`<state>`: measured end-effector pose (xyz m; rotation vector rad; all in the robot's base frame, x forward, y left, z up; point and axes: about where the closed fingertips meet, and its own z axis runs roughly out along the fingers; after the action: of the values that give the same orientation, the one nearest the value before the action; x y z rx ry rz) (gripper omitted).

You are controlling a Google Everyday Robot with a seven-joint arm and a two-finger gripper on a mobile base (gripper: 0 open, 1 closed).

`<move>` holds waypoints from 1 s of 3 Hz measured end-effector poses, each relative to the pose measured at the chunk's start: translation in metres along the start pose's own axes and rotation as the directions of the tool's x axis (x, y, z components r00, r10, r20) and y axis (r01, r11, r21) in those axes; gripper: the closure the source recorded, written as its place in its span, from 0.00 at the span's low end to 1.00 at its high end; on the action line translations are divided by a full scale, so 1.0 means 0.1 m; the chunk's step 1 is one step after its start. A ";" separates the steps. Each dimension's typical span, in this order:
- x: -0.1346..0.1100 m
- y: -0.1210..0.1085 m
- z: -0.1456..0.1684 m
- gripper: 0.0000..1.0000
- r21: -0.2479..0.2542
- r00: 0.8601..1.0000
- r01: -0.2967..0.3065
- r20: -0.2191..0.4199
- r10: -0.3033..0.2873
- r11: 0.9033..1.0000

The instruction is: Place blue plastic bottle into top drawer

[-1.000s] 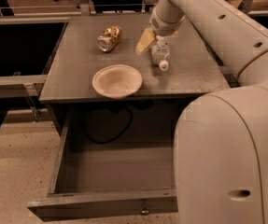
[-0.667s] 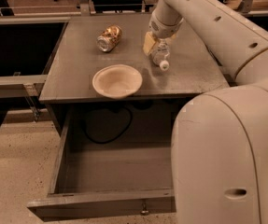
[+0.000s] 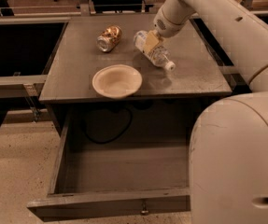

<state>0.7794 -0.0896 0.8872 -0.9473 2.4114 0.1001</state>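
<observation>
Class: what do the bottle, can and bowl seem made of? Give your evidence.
The bottle, at the gripper over the table's rear: likely clear plastic, see-through body, white cap. The can: shiny gold-brown metal, bright glints. The bowl: matte off-white, perhaps paper or fibre.

Cream-white arm [image 3: 217,17]; pale yellow gripper [image 3: 151,42] clamped on clear, white-capped blue plastic bottle [image 3: 154,54] over dull grey table [image 3: 194,73]; gold-brown can [image 3: 109,38]; off-white bowl [image 3: 117,80]; grey top drawer [image 3: 105,206]
</observation>
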 end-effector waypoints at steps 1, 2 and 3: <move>-0.11 0.13 -0.56 1.00 -0.072 0.983 0.143 0.124 -0.133 0.987; 0.06 0.24 -1.21 1.00 -0.094 0.942 0.300 0.186 -0.279 0.949; 0.34 0.53 -1.68 1.00 -0.113 0.887 0.447 0.186 -0.423 0.887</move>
<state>0.6474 -0.1133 1.0061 -1.4745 2.0132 0.1873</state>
